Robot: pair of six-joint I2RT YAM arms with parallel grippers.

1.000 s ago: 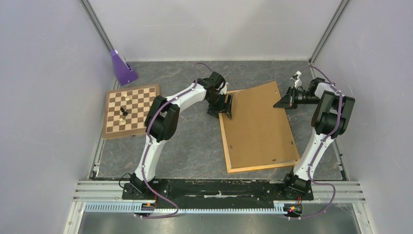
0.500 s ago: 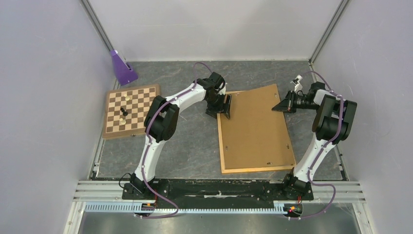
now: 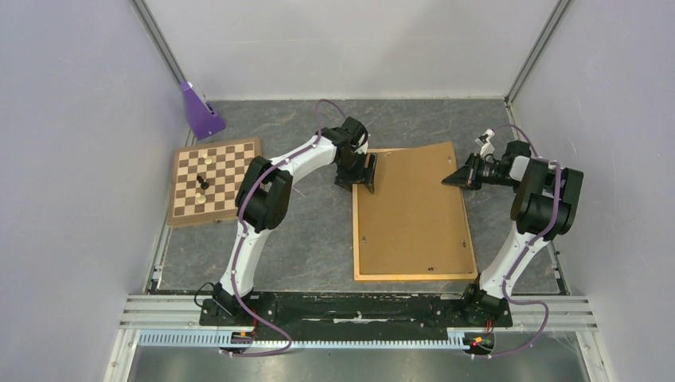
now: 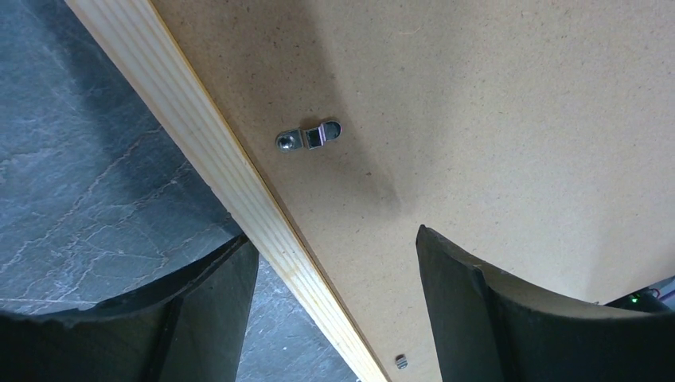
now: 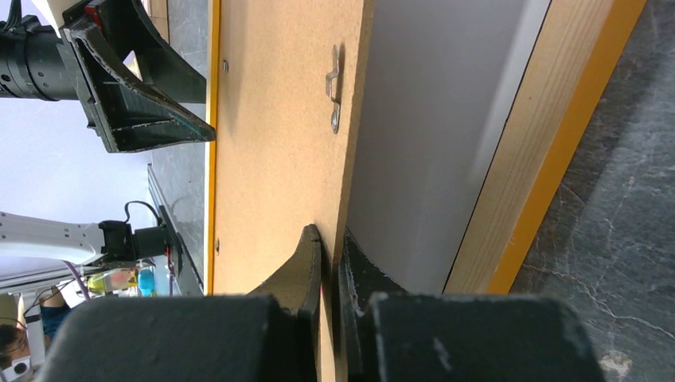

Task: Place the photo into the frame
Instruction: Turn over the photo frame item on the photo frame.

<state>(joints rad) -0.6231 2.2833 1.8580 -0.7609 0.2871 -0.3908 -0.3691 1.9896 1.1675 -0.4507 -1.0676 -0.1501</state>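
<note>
A: Where is the frame [image 3: 414,276] found?

B: It is laid face down on the table [image 3: 318,239], right of centre, with its long sides running near to far. Its brown board [image 3: 411,211] is turned upward, and small metal clips [image 4: 309,138] are seen on it.

A: How is the left gripper [image 3: 368,173] placed?

B: It is set at the far left corner of the frame. Its jaws are spread wide and nothing is held. One finger is seen over the table and the other over the board, with the pale wooden rail [image 4: 199,143] between them. Whether the rail is touched cannot be told.

A: And the right gripper [image 3: 451,178]?

B: It is set at the far right corner. Its jaws are pinched on the edge of the board, which is raised there off the rail.

A: Is the photo seen?

B: A pale sheet [image 5: 430,119] is shown under the lifted board, inside the rail. Whether it is the photo cannot be told.

A: What else is laid out?

B: A chessboard [image 3: 213,179] with a few pieces is placed at the left, well apart from the frame. A purple block [image 3: 199,111] is stood in the far left corner.
</note>
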